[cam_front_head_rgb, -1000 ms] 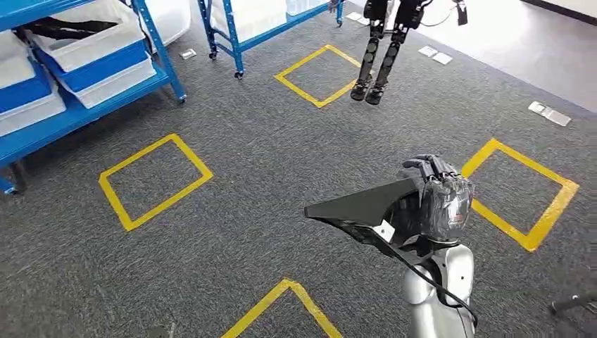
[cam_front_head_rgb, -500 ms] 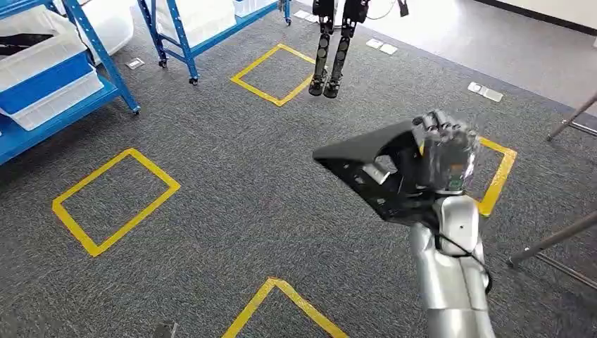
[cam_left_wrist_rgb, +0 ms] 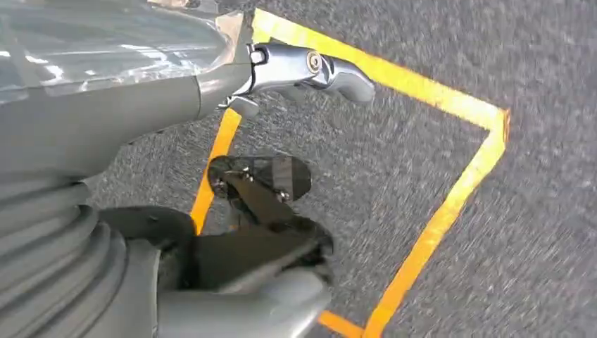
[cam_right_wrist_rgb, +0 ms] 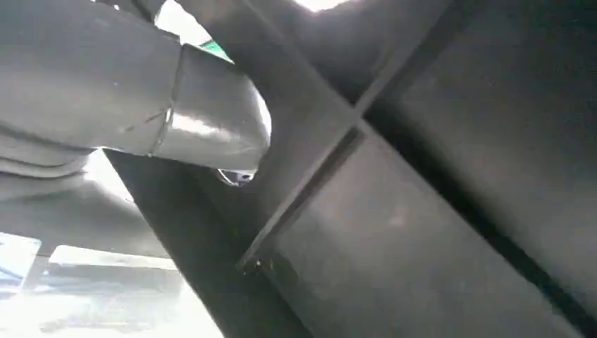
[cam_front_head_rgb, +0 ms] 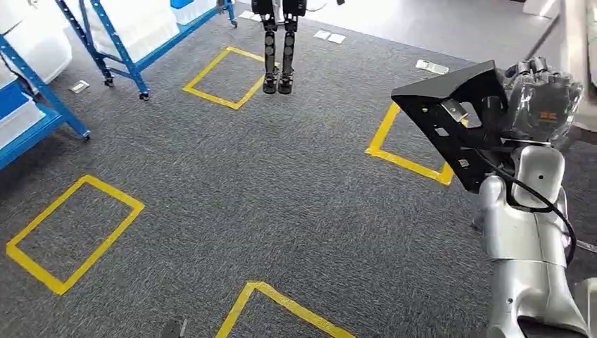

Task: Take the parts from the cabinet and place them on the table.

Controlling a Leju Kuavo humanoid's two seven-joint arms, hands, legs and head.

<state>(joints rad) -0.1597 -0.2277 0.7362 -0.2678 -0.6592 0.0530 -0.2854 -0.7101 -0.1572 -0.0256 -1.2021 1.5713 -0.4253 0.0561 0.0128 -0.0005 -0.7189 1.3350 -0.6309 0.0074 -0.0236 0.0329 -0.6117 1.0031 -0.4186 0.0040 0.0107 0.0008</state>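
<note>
My right hand grips a black flat part with ribs and small cut-outs, held up at the right of the head view, tilted, well above the carpet. In the right wrist view the grey thumb presses on the part's dark ribbed surface, which hides the other fingers. My left hand hangs over the carpet near a yellow tape line and holds nothing.
Blue racks with white bins stand at the far left and at the left edge. Yellow tape squares mark the grey carpet. Another robot's dark legs hang at the back. A floor plate lies beyond.
The whole picture has slid left, so the camera has turned right. My right hand has risen with the black part, from low in the picture to the upper right.
</note>
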